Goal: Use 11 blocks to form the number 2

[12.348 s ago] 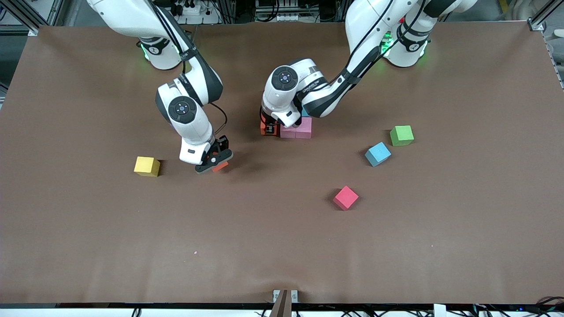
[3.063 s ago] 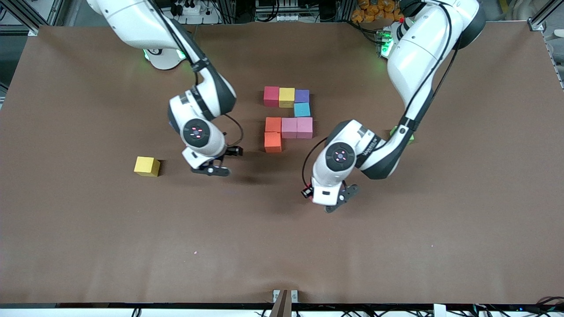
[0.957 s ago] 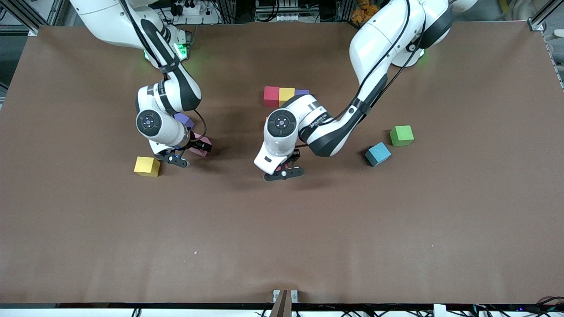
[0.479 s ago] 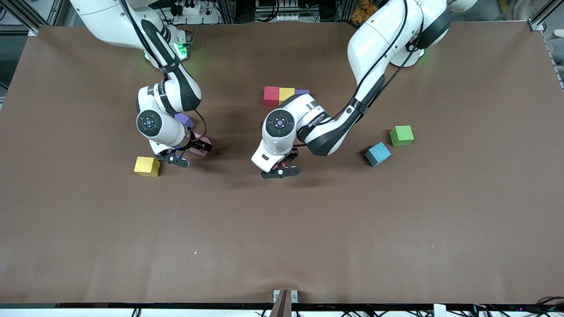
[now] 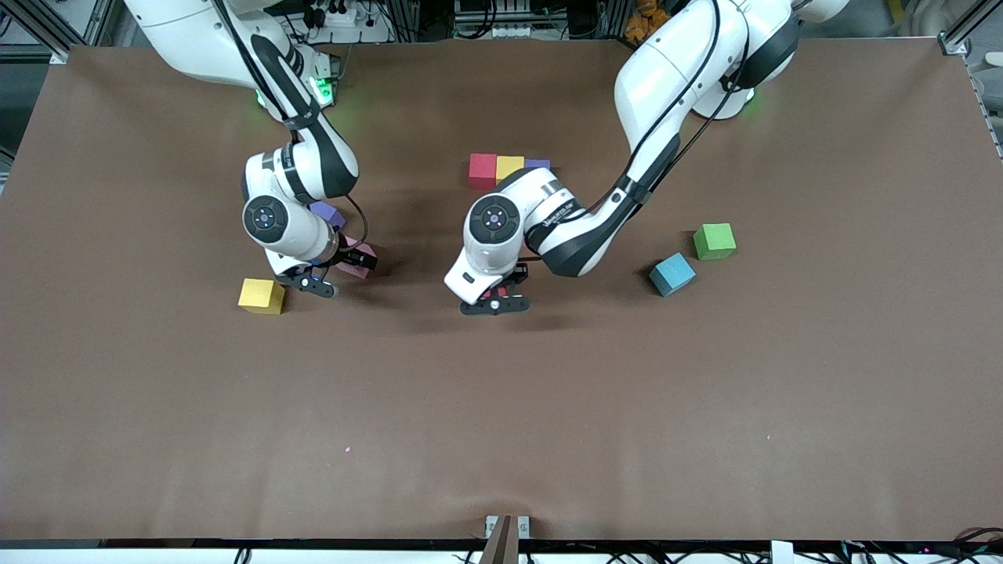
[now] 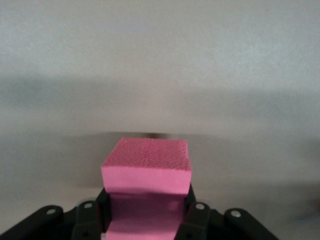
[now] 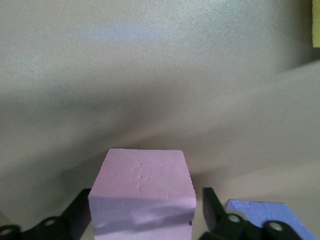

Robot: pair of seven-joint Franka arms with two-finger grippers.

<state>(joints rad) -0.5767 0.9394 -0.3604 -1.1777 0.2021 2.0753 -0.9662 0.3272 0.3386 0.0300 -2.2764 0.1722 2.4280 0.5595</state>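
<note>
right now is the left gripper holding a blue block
No, the left gripper is shut on a pink block, as the left wrist view shows.

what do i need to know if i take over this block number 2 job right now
Left tool: shut on the hot pink cube, over the table.
Right tool: open around the light pink cube, which has a loose purple cube beside it.
Done: top row in place, red cube, yellow cube, purple cube. The left arm hides the lower rows.
Left: probably place both pinks and the light blue cube. Leave the green cube out, and the loose yellow cube looks spare.
</note>
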